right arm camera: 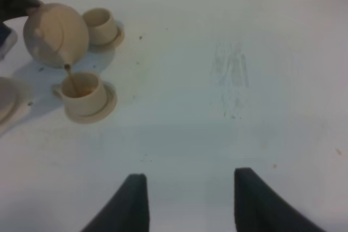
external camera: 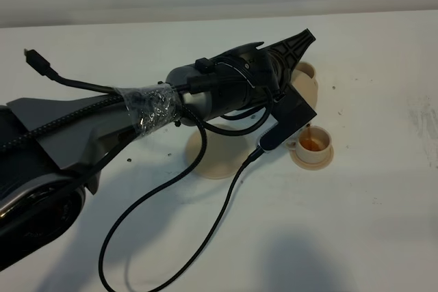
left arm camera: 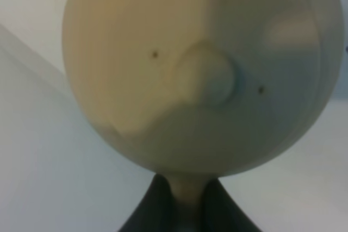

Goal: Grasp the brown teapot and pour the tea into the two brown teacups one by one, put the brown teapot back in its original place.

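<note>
White tabletop [external camera: 383,223]: left hand [left arm camera: 185,205] grips brown teapot [right arm camera: 54,35], mostly hidden behind arm [external camera: 226,90]; right hand [right arm camera: 190,180] spread, empty.

We are seeing the round squat beige-tan ceramic teapot [right arm camera: 54,33] hanging tilted, spout down, pouring a thin amber stream [right arm camera: 70,80] into the nearer small beige-tan ceramic cup [right arm camera: 81,93], which is standing upright on its small round saucer [right arm camera: 110,103]. The second matching cup [right arm camera: 100,24] is sitting just behind. The wide flat beige-tan saucer [external camera: 217,157] is lying nearby, the teapot lifted clear of it.
</note>
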Robot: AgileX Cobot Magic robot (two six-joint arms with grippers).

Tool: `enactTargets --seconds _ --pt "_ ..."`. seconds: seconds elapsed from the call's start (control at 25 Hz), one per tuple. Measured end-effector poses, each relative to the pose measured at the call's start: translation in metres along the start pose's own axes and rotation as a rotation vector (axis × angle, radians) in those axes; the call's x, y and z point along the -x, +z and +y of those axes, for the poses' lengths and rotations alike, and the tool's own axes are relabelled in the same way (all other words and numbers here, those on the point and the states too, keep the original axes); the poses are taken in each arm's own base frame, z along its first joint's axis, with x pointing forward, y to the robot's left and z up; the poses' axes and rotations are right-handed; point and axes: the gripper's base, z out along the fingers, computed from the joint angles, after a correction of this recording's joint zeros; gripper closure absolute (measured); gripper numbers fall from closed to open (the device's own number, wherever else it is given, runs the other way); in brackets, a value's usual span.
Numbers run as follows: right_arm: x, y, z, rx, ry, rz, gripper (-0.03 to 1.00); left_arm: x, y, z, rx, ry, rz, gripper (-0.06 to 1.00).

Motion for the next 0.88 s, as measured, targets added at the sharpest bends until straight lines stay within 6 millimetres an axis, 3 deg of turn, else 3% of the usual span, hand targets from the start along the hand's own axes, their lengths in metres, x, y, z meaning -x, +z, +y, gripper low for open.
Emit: enactTargets --seconds 0.88 --pt "0.0000 0.0000 0.0000 0.000 0.000 0.000 0.57 -0.0008 -0.0007 0.0022 0.018 0.054 0.026 0.84"
